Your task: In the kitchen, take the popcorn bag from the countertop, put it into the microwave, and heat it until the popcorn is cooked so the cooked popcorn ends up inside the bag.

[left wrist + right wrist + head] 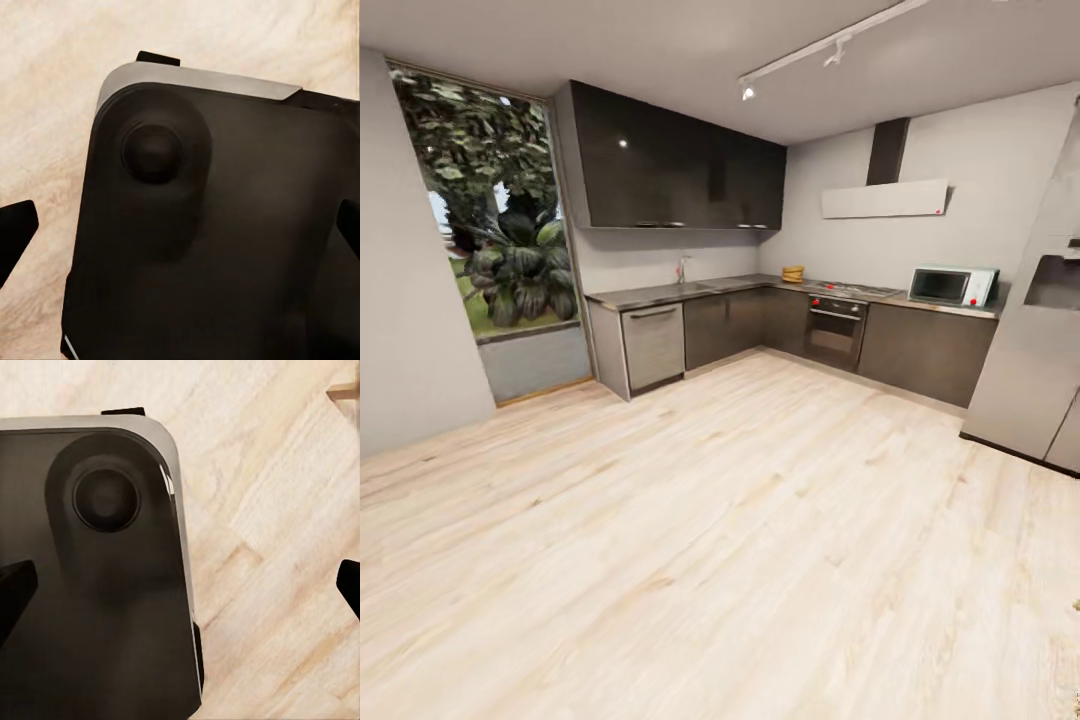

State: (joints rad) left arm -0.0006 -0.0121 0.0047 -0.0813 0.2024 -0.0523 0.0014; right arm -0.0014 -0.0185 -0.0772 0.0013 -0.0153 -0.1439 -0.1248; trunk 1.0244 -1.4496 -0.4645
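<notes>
Popcorn bag (793,273) sits way across the room on the countertop (690,291), a small tan-orange ridged lump in the corner of the L, just beside the hob (852,290), which lies between it and the microwave (952,286). It's too small from here to tell whether there's any popcorn in it.

My guess on handling: it looks like a soft cloth sack, so light and squishy, not fragile, probably not slippery. The thick rim seems the sanest place to pinch, since the ridged sides would likely just collapse under the fingers. Grabbing the rim should also keep it upright so nothing tips out.

Both grippers are hanging down over the robot's own dark base. In the left wrist view the left gripper (180,229) has its black fingertips spread wide at opposite edges with nothing between them. Same story for the right gripper (180,585): spread wide, holding nothing, with pale wood floor (690,520) beyond the base.

Around the microwave: an oven (835,332) is built in under the hob, a flat white hood (885,199) hangs above it, and a tall grey unit (1030,350) stands on the microwave's far side from the bag. A sink tap (682,268) and a dishwasher front (653,346) sit further down the counter, toward the window (490,210).

Nothing sits on the open floor between the robot and the counter. The microwave door looks shut, so that needs opening before the bag goes in.
</notes>
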